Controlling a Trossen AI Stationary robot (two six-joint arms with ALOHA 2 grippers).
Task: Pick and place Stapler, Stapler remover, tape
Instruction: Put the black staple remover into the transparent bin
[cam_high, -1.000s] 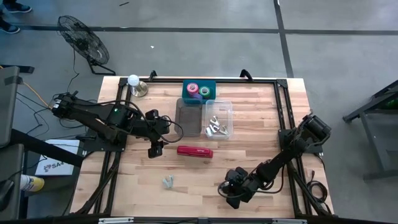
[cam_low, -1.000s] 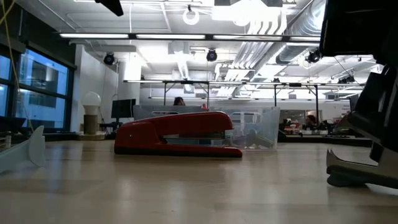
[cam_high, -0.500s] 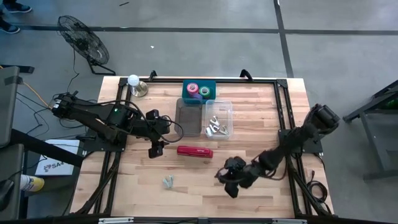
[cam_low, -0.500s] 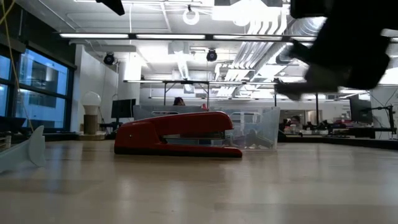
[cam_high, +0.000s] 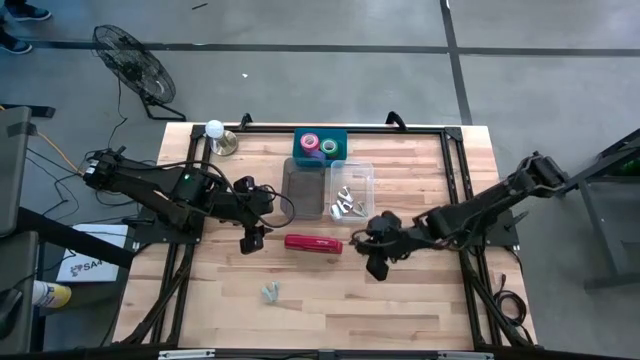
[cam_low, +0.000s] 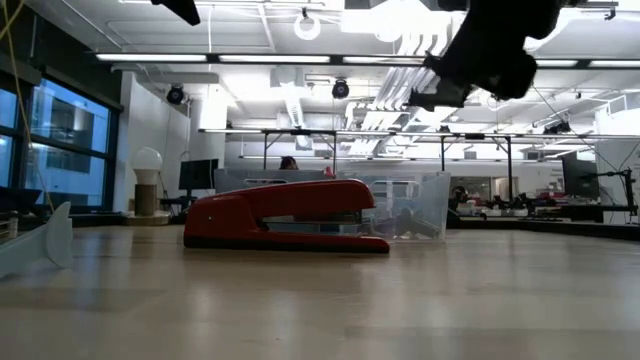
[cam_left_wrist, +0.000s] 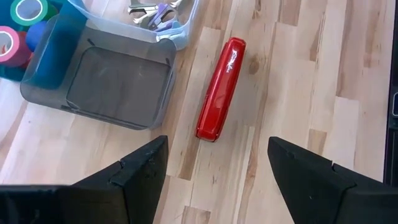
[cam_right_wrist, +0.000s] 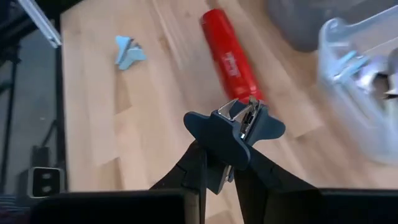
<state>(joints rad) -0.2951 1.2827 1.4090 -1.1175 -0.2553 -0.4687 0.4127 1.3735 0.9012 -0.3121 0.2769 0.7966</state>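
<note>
My bench: butcher-block tabletop (cam_high: 230, 300) | my far-left corner: white bulb lamp (cam_high: 215, 130) on round base | floor past my table: black fan (cam_high: 128, 60) | mid-table: smoky grey tray (cam_high: 303, 180) just beside clear plastic bin (cam_high: 362, 172), teal bin (cam_high: 300, 142) behind them

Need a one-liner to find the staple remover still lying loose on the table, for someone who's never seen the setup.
Start from the red stapler in the middle of the wooden table. Go toward the near edge and the left arm's side: the small pale blue staple remover lies alone on bare wood. The other removers are either in the clear bin or gripped by the right gripper.
</note>
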